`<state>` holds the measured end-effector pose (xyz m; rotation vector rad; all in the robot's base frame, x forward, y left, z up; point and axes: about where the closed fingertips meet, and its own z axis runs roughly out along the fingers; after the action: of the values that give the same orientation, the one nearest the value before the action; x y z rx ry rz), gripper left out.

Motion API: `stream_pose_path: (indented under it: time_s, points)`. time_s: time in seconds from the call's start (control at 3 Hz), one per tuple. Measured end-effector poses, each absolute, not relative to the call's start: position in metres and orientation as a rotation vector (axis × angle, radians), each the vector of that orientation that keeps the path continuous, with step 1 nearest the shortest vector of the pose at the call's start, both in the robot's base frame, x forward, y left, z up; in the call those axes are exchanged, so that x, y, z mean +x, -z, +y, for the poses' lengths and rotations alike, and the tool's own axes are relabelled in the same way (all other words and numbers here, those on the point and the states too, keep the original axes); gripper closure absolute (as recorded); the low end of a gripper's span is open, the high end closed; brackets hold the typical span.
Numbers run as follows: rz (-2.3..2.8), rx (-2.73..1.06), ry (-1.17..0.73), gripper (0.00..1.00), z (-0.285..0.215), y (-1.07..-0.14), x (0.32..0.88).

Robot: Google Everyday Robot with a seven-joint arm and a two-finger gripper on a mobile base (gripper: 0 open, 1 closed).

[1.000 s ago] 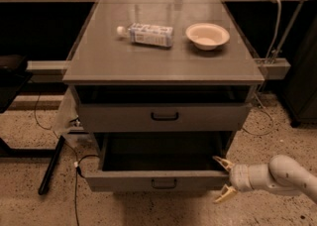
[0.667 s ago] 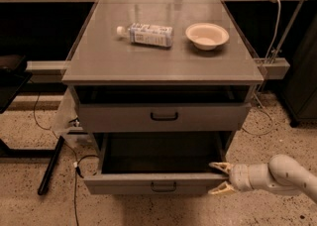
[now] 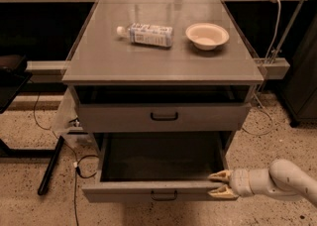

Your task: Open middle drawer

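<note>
The middle drawer (image 3: 153,190) is pulled well out below the upper drawer front (image 3: 119,117). It shows a dark grey tray interior (image 3: 161,155) and a small black bar handle (image 3: 164,196) on its front. My gripper (image 3: 221,184) comes in from the lower right on a white arm (image 3: 277,181). It is at the right end of the drawer's front panel. Its tan fingertips (image 3: 220,175) are spread apart, one above and one below the panel's top edge.
On the grey cabinet top (image 3: 99,61) lie a plastic bottle (image 3: 146,34) on its side and a white bowl (image 3: 207,35). Cables (image 3: 79,165) and a black bar (image 3: 49,165) lie on the speckled floor at the left. A dark cabinet (image 3: 304,71) stands at the right.
The middle drawer has slid a little further out toward the camera. My gripper has moved slightly left and down with its front edge.
</note>
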<state>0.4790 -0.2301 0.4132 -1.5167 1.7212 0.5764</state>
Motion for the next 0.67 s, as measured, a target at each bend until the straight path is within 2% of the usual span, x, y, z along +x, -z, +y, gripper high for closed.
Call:
stream_pose_path:
  time_s: [0.33,0.67]
  points:
    - [1.724,-1.516,-0.574,1.00,-0.2324,-0.4119,0.4689]
    - [1.724,-1.516,-0.574,1.00,-0.2315,-0.4131,0.4668]
